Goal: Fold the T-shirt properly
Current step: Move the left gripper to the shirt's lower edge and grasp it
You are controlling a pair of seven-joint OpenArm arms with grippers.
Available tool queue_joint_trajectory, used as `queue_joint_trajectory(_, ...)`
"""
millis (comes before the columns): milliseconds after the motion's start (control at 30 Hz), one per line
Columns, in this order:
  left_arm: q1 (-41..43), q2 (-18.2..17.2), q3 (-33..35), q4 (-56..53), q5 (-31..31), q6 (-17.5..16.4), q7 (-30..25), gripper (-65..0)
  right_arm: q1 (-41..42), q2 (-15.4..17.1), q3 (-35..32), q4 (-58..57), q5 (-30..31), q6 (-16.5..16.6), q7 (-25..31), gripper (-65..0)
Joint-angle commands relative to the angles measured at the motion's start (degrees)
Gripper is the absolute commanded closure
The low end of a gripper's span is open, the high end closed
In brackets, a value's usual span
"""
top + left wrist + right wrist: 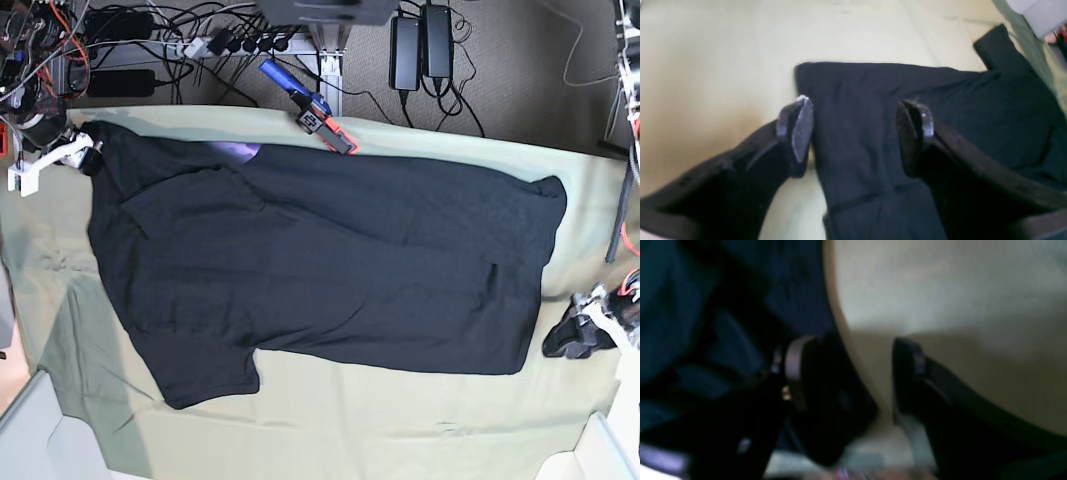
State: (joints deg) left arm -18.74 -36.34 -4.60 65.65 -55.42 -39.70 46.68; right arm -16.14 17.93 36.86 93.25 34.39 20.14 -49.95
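T-shirt (340, 270) spread flat on table cloth (400, 420), left claw (857, 133) spread above it

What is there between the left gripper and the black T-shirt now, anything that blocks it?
Nothing visible blocks it. In the left wrist view the left gripper is open, its jaws apart over a strip of the T-shirt, with pale green table cloth to the left and more of the T-shirt to the right.
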Motion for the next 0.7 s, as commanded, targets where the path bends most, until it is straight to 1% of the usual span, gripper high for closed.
queue_joint_trajectory(0,-1.4,-0.7,0.4,0.8,0.1,-0.3,-1.5,-42.3,1.5,1.1,0.6,1.0,1.2,3.6,0.8,-35.4)
queue_joint_trajectory(167,-1.2,-0.2,4.0,0.8,2.4,-0.3,-1.4,-42.3,7.0,1.2,3.0,1.7,2.0,3.5,-3.4,-35.4)
queue_joint_trajectory(267,-1.3,-0.1,4.3,0.8,2.2,-0.3,-1.7,-42.3,8.2,1.3,3.0,1.5,2.1,2.4,-3.1,-35.4)
queue_joint_trajectory(400,-1.3,0.2,4.3,0.7,2.9,-0.3,-2.6,-42.3,11.1,1.3,1.6,0.8,2.0,2.3,-1.9,-35.4)
queue_joint_trajectory(467,-1.3,0.7,4.3,0.2,4.8,2.1,-4.4,-42.3,13.7,1.2,0.4,-0.2,1.2,2.3,-1.5,-35.4)
queue_joint_trajectory(567,-1.8,1.7,4.3,-2.2,10.3,5.8,-8.3,-42.3,17.7,1.2,-2.0,-3.8,-0.3,2.2,-1.2,-35.4)
queue_joint_trajectory(633,-3.5,2.3,4.3,-5.8,12.0,7.2,-9.2,-42.3,20.3,1.1,-4.1,-7.8,-1.0,2.2,-0.9,-35.4)
queue_joint_trajectory(667,-4.6,2.6,4.3,-8.0,12.2,7.4,-9.6,-42.3,21.5,1.1,-5.1,-9.9,-1.0,2.2,-0.8,-35.4)
